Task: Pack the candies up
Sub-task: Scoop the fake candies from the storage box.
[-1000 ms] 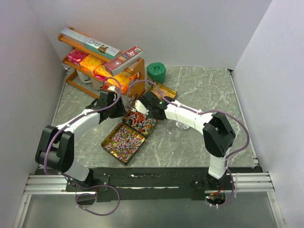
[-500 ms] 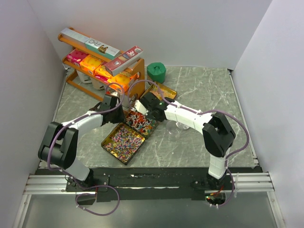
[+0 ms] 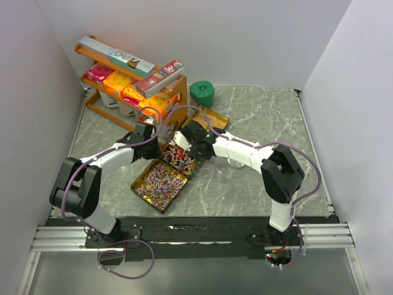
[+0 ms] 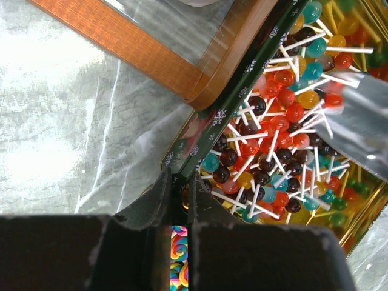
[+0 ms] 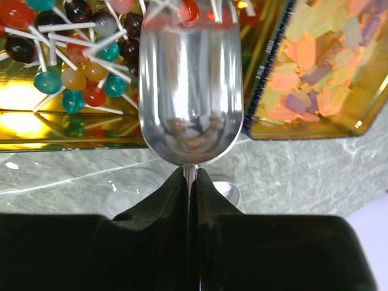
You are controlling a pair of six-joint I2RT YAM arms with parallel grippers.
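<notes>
Colourful lollipop candies [image 4: 273, 139] fill the green tin [image 4: 225, 103] my left hand [image 4: 180, 191] pinches, my right hand [image 5: 190, 179] gripping a silver metal scoop [image 5: 191, 79].

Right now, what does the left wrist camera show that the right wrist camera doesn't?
Only the left wrist view shows the wooden rack and the left gripper pinching the lollipop tin by its dark green wall. Only the right wrist view shows the pastel candies and the right gripper clamped on the thin handle of the metal scoop. Both show the lollipops and the scoop's bowl.
</notes>
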